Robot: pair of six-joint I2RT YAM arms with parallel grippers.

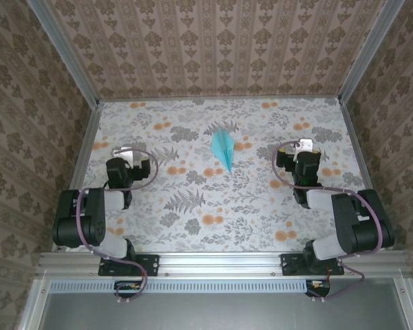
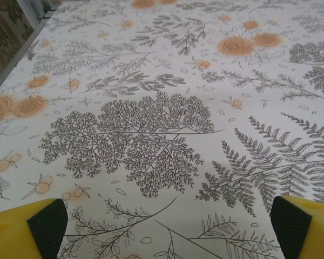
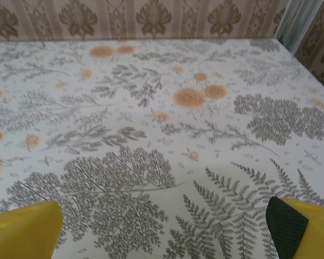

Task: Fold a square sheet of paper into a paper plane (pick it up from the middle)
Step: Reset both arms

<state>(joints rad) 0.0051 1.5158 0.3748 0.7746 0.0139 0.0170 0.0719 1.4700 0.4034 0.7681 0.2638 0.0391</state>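
We see the plane [image 1: 224,149] lying flat on the bench [image 1: 193,220], in the far half and a little right of the middle. It is a slim teal dart with a centre crease. Its narrow tip points toward the near side and its wider end toward the far wall [image 1: 213,41].

The plane sits between the two tools and well apart from both. The left tool [image 1: 126,152] is over the left part of the bench, close to the left edge. The right tool [image 1: 301,146] is over the right part, about as far out from the near rail [image 1: 220,261] as the left one. Both arms reach out over the bench from their bases at that rail.

Both tools are released, jaws spread wide and grasping nothing. In the left wrist view, the yellow fingers [image 2: 13,234] with their dark pads [image 2: 49,229] sit in the two lower corners. Between them we see bare bench printed with grey ferns and orange flowers. The right wrist view shows the same: a yellow finger [image 3: 21,229] in each lower corner and patterned bench between them, running out to the papered far wall.
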